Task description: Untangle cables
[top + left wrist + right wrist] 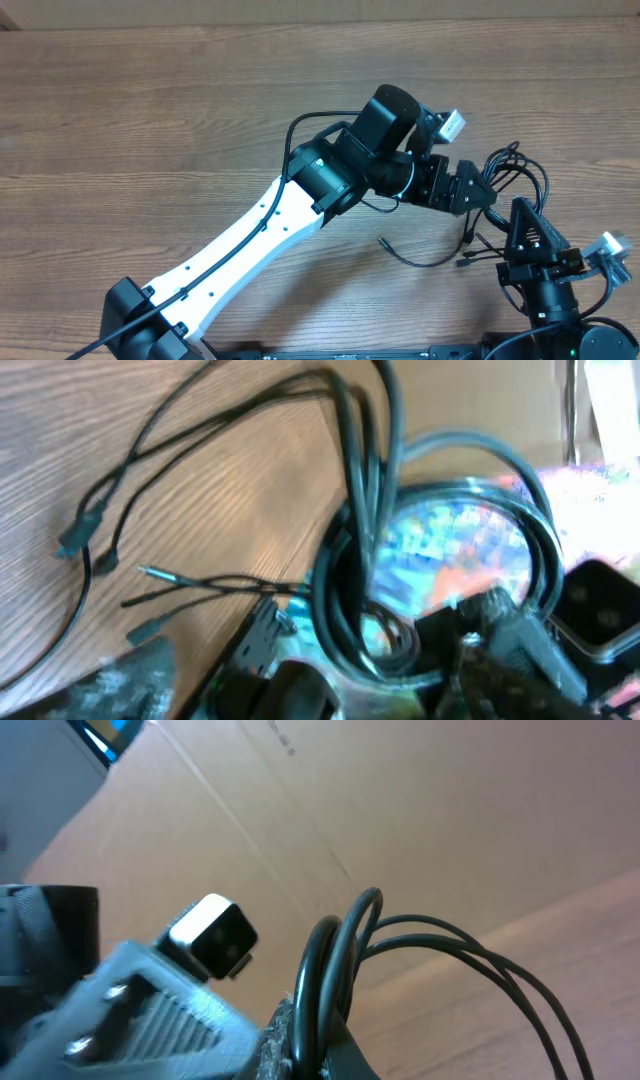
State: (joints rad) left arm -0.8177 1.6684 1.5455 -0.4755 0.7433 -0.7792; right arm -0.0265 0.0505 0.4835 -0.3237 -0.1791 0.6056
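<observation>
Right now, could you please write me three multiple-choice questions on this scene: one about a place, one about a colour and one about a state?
1. Seen from overhead, where on the table are the cables?
A. at the far left
B. at the right side
C. in the middle of the far edge

2. What colour are the cables?
A. white
B. red
C. black

3. How do the cables lie?
A. in overlapping loops
B. straight and well apart
C. wound on a spool

Answers:
1 B, since the overhead view shows them only at the right.
2 C, since they look black in every view.
3 A, since the left wrist view shows loops crossing one another.
</observation>
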